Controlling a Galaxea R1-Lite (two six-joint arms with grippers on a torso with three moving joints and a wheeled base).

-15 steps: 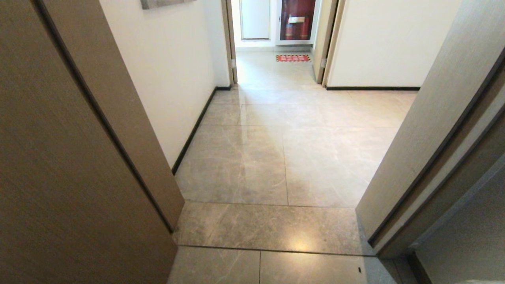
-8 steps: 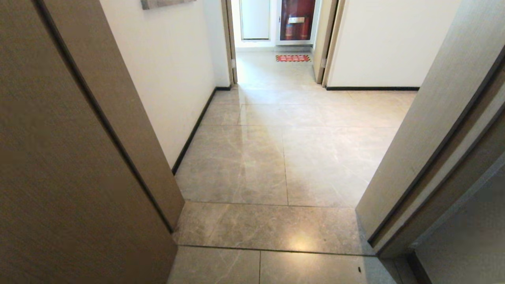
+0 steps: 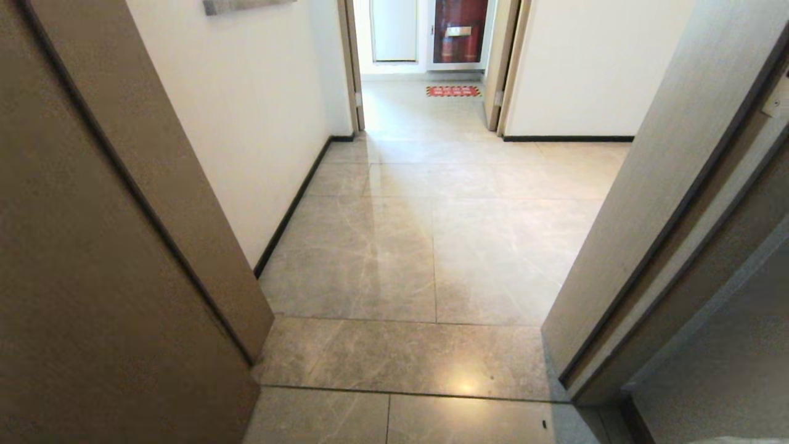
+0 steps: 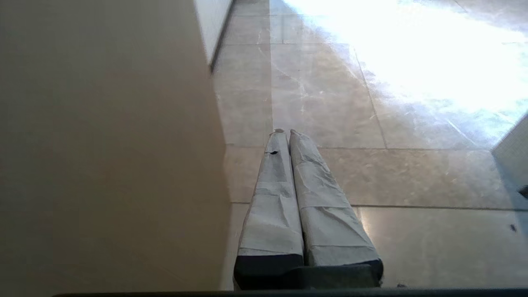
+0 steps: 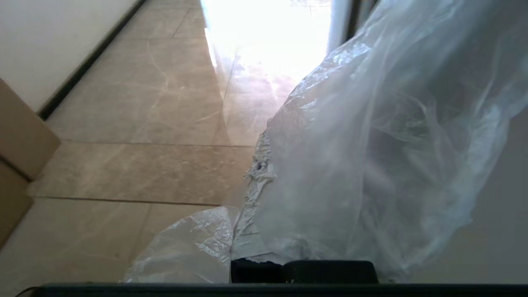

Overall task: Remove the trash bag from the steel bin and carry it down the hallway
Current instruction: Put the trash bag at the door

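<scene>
The trash bag (image 5: 371, 144), clear and crinkly, billows over my right gripper (image 5: 268, 167), which is shut on its plastic; one taped finger (image 5: 253, 194) shows through the folds. My left gripper (image 4: 286, 132) is shut and empty, its taped fingers (image 4: 272, 198) pressed together above the tiles, close to a brown door panel (image 4: 103, 144). The hallway (image 3: 431, 246) with glossy grey-beige tiles stretches ahead in the head view, where neither arm shows. The steel bin is out of view.
Brown door frames stand close on the left (image 3: 123, 246) and the right (image 3: 647, 216). A white wall with a dark baseboard (image 3: 290, 209) runs along the left. At the far end are a doorway, a red mat (image 3: 453, 90) and a red cabinet (image 3: 459, 31).
The whole head view has shifted slightly to the left, so the camera has moved. Both grippers have also moved a little, staying level.
</scene>
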